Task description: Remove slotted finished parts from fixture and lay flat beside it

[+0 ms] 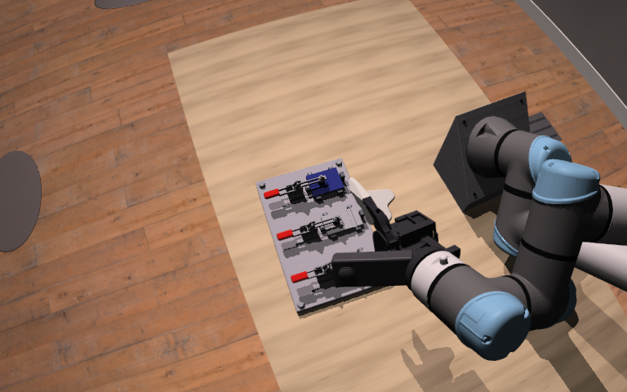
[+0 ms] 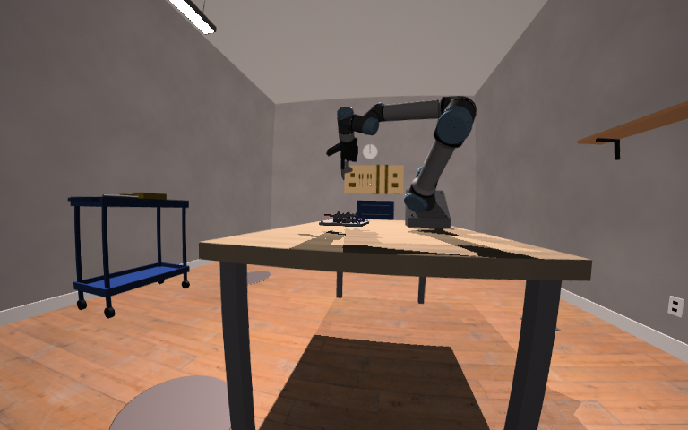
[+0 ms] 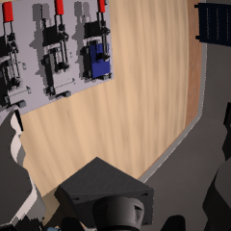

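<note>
A grey fixture plate (image 1: 314, 239) lies on the wooden table with three clamp stations, each with a red-handled toggle clamp (image 1: 285, 234). The blue blank (image 1: 326, 184) sits clamped in the far station. A grey part (image 1: 339, 224) sits in the middle station. The near station (image 1: 324, 280) is partly hidden by my arm's wrist. In the wrist view the blue blank (image 3: 99, 60), the middle part (image 3: 54, 64) and the third part (image 3: 10, 72) all sit in their stations. My gripper (image 1: 372, 203) (image 2: 343, 165) is open and empty. It hangs high above the fixture's right edge.
The robot base (image 1: 486, 150) stands on the table right of the fixture and also shows in the wrist view (image 3: 103, 192). Bare table top lies beyond the blue blank's end of the plate (image 1: 307, 96). A blue cart (image 2: 129, 239) stands on the floor to the left.
</note>
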Tool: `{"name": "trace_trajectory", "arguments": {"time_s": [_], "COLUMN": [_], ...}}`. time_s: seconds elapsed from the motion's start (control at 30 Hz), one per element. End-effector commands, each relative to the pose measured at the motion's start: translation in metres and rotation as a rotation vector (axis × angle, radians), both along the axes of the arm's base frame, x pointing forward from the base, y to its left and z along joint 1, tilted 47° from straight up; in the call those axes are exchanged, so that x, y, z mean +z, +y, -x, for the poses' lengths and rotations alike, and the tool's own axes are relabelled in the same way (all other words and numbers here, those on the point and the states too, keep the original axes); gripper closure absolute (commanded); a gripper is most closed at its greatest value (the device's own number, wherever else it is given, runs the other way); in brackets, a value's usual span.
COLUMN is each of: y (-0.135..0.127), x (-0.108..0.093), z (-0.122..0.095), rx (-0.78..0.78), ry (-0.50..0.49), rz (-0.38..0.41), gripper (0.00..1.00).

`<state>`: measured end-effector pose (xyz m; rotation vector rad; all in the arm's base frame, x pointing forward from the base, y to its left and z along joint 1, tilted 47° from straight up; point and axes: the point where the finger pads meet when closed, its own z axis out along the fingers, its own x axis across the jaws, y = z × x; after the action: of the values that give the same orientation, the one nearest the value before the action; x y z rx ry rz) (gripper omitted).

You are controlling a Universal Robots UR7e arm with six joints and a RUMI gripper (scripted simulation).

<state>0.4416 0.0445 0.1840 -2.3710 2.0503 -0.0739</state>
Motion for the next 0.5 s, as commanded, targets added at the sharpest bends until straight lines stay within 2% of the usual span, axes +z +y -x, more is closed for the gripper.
{"name": "trace_trajectory", "arguments": {"time_s": [0.0, 0.03, 0.33, 0.43, 0.47], "y": [-0.039, -0.044, -0.02, -0.013, -0.013], "x": [-0.016, -0.022, -0.087, -0.104, -0.104], "z": [-0.004, -0.005, -0.024, -0.028, -0.028], "rx": [-0.124, -0.149, -0.27, -0.306, -0.306], "ry": [0.033, 0.042, 0.148, 0.179, 0.179], "rz": [-0.025, -0.035, -0.196, -0.239, -0.239], "gripper": [0.0, 0.0, 0.0, 0.0, 0.0]}}
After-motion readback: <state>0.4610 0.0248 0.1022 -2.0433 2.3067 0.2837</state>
